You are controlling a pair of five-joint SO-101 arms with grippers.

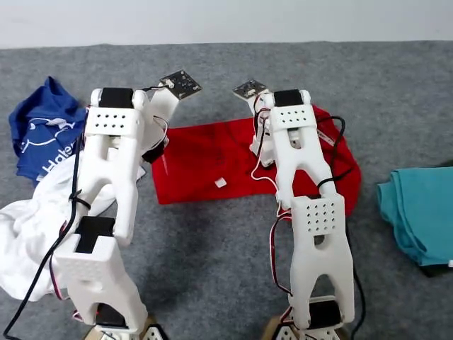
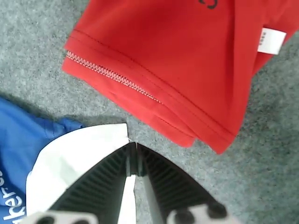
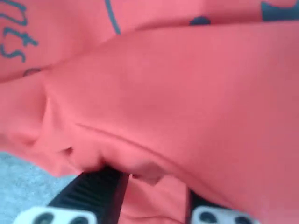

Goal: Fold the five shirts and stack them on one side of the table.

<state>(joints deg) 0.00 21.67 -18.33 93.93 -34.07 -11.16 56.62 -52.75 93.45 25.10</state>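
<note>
Both arms forward, left end effector (image 2: 132, 148) pinched closed, right end effector (image 3: 154, 189) low, jaws apart.

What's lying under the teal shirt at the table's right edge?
A dark strip pokes out at the near edge of the teal shirt. The rest is covered, so I cannot tell whether it is another shirt.
</note>
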